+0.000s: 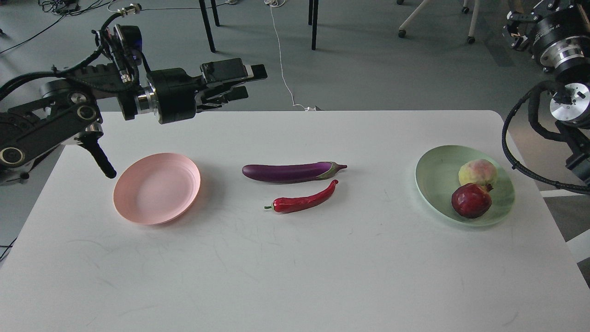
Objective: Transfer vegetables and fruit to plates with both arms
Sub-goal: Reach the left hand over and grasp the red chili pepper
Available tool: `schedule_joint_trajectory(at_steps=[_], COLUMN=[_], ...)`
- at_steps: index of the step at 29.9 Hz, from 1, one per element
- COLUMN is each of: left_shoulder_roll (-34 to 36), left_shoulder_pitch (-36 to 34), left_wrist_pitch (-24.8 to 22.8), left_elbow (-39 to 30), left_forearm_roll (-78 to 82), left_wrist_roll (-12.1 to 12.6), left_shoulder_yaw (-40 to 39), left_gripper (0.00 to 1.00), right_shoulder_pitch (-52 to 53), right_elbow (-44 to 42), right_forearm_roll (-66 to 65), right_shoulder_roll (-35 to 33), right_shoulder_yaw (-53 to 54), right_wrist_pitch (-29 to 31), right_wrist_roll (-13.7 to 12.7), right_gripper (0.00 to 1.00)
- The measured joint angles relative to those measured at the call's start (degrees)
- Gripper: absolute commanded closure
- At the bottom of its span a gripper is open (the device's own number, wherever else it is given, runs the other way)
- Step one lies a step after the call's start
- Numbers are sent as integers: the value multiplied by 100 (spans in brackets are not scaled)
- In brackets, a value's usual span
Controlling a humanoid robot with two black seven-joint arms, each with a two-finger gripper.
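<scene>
Both fruits already sit on the mint green plate [433,177]: the pale yellow-green fruit [477,173] toward its far side and the pomegranate [471,200] just in front of it, the two touching or nearly so. What seems to be left is the vegetables, and the pink plate [156,188] is bare.

Taking the eggplant [290,172] as the marker: it lies crosswise near the middle of the white surface [295,276], cap pointing toward the green plate. The red chili [305,201] lies just in front of it, close but apart, its stem end pointing the other way. The pink plate is off the eggplant's blunt end, the green plate well beyond its cap.

The left gripper [244,83] hovers high, behind the eggplant and above the surface's far edge. Its jaws are fully open, holding and touching nothing. I judge they should stay open while coming down, then close across the eggplant's thick middle, square to its length, since the glossy skin looks slippery. Coming straight down would avoid nudging the chili alongside.

Of the right arm [562,60] only joints and cables show at the edge past the green plate; its jaws are out of view.
</scene>
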Motion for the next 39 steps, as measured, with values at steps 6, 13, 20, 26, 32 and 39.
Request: schedule_joint_trajectory(at_steps=[6,13,20,26,32,39], left_shoulder_roll=[-176,-1053,-1699,-1926,-2177,-2405], left_shoulder_pitch=[-8,64,314,558,584,586], left_wrist_pitch=[0,1,2,143,517,540], left_elbow=[-618,-687,-437,339,1053,1191], left_forearm_roll=[1539,4059,5901,6444,6494,6509], left_wrist_roll=[361,379,370,370,370,396], left_shoulder_yaw=[-3,235,803,1139,1275,1343], left_gripper=[2,8,21,34,36,36], right_shoulder_pitch=[-995,-1796,-2098,-2236,-2249,-2250], right_elbow=[-14,15,24,30,29,19], right_forearm_roll=[220,556,676,676,671,670], right_shoulder_roll=[1,8,2,1,0,1], right_shoulder_yaw=[1146,1702,1720,1720,1720,1716], right_wrist_pitch=[912,1032,1035,1035,1035,1035], right_wrist_roll=[-16,-21,10,89,102,103], right_gripper=[2,2,2,2,2,1])
